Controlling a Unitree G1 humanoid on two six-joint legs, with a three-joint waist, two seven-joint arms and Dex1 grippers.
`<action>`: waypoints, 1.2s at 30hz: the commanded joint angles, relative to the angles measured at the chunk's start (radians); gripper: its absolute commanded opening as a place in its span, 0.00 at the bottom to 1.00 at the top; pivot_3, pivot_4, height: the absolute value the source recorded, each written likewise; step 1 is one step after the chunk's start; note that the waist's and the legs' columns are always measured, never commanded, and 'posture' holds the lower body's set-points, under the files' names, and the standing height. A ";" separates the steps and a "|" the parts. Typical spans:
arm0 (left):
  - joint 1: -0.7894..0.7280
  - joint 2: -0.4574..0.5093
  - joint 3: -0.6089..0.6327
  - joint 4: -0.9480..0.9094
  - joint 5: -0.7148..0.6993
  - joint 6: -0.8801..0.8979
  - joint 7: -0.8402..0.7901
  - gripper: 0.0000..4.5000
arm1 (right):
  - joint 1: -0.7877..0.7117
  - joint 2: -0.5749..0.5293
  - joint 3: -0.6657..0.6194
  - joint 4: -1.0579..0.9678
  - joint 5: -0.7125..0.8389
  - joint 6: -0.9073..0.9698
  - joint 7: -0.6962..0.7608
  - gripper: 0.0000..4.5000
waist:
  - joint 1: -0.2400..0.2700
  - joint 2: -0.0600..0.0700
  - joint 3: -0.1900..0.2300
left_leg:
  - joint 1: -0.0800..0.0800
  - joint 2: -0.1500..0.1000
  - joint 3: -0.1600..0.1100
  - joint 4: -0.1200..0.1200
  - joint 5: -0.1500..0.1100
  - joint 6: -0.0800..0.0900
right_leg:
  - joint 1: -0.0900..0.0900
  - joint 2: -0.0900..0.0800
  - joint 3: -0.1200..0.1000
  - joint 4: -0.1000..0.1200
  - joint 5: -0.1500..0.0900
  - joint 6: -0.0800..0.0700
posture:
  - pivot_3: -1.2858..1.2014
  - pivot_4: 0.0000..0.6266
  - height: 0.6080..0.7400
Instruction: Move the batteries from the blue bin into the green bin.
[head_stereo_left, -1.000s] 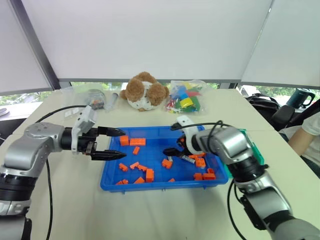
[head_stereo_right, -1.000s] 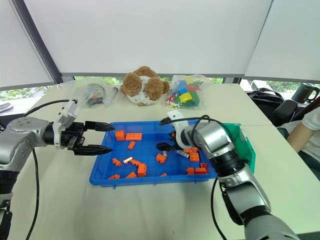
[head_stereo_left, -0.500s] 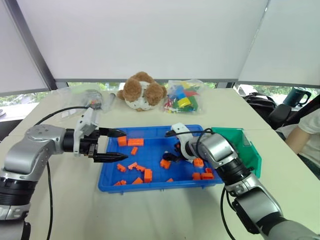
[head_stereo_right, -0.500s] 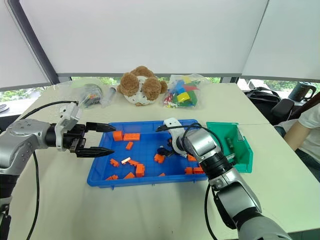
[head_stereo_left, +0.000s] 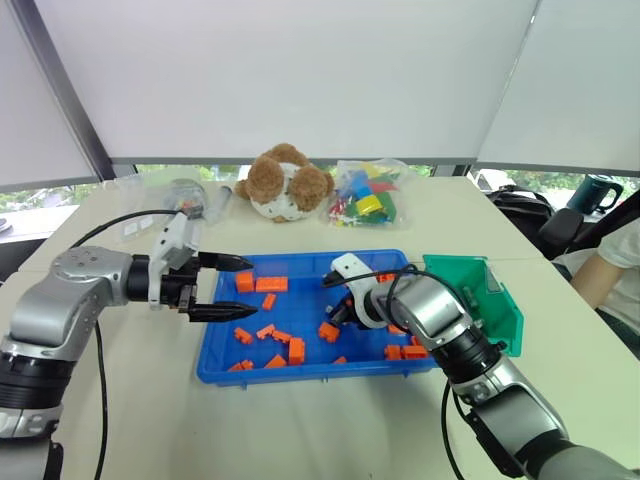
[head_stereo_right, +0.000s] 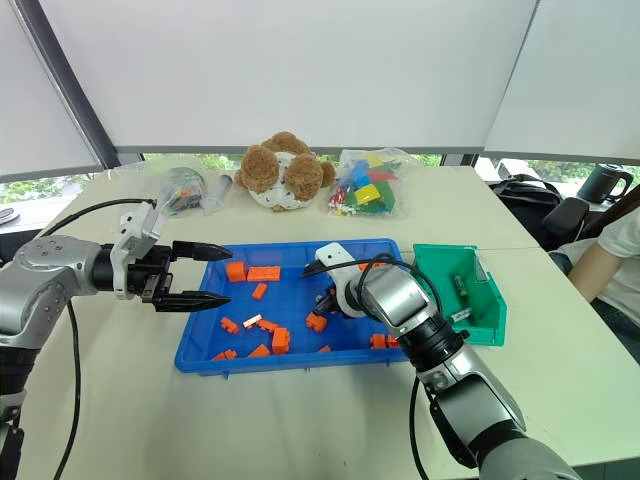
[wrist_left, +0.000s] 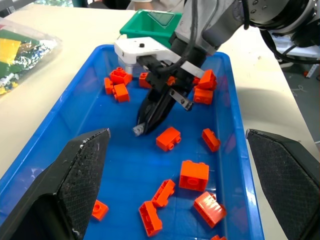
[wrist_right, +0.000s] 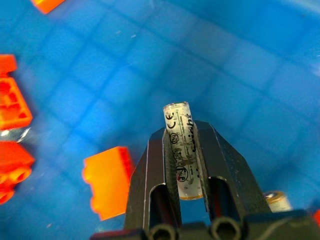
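Battery (wrist_right: 181, 150) sits pinched lengthwise between the right gripper's (wrist_right: 181, 155) closed fingers, low over the blue bin (head_stereo_left: 300, 372) floor. Lift straight clear of nearby orange bricks (wrist_right: 107, 182), then carry rightward to the green bin (head_stereo_right: 488, 318). Left gripper (head_stereo_left: 232, 287) hangs open, well away.

the tray (head_stereo_left: 220, 368) sits at the centre of the frame on the table (head_stereo_left: 300, 430), with bricks (head_stereo_left: 297, 349) scattered inside it. the small bin (head_stereo_right: 482, 322) stands just right of the tray. behind the tray lie a stuffed toy (head_stereo_left: 285, 182) and, to its right, a bag of blocks (head_stereo_left: 368, 195).
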 joint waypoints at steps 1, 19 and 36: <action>-0.020 0.008 0.019 -0.012 -0.017 0.006 -0.010 1.00 | -0.100 -0.065 -0.133 -0.136 0.021 0.044 -0.001 0.01 | 0.001 0.000 0.000 | -0.001 0.000 0.000 0.000 0.000 0.000 | -0.001 0.000 0.000 0.000 0.000 0.000 | 0.52 0.24 0.95; -0.057 -0.027 -0.023 0.037 0.025 -0.034 -0.029 1.00 | 0.181 -0.611 -0.425 -0.270 0.068 0.086 0.073 0.33 | 0.014 0.000 0.000 | 0.000 0.000 0.000 0.000 0.000 0.000 | -0.001 0.000 0.001 0.000 0.000 0.000 | 0.52 0.24 0.95; -0.074 -0.036 -0.028 0.045 0.032 -0.036 -0.029 1.00 | 0.110 -0.468 -0.256 -0.489 0.294 0.088 0.192 0.99 | 0.032 0.000 0.000 | -0.001 0.000 0.000 0.001 0.000 0.000 | -0.001 0.000 0.001 0.000 0.000 0.000 | 0.52 0.24 0.95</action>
